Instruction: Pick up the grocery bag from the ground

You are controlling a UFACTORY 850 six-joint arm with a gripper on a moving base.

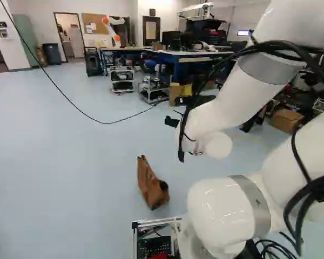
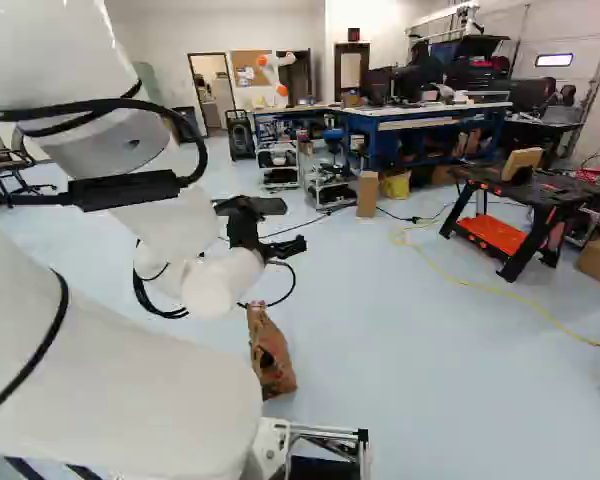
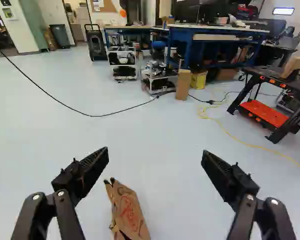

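Your jaws stand wide apart, out at the end of the gripper point(image 2: 292, 226), with their black, ribbed pads plain to see. The white arm point(image 1: 221, 110) rises from its joint, bends, and reaches ahead, holding the jaws above the floor and aimed forward, slightly down. Low at the base, an open metal frame point(image 1: 175, 219) holds a dark circuit board.

Your grocery bag point(image 3: 127, 210) is on the floor ahead of the base, below the jaws and nearer the left one in the wrist view. It's brown paper, creased and crumpled at its narrow end, with red printing on one side and a dark patch; you can't tell what's in it.

Farther out, a folding workbench point(image 3: 280, 80) has an orange shelf and a box on top. Beyond the yellow cord point(image 3: 240, 142) stand a tall cardboard box point(image 3: 183, 84), a yellow container point(image 3: 199, 80) and two carts point(image 3: 122, 49) loaded with mixed gear. Behind them, the blue-framed worktop point(image 3: 215, 31) carries monitors, and another robot point(image 2: 271, 72) shows its orange joints.
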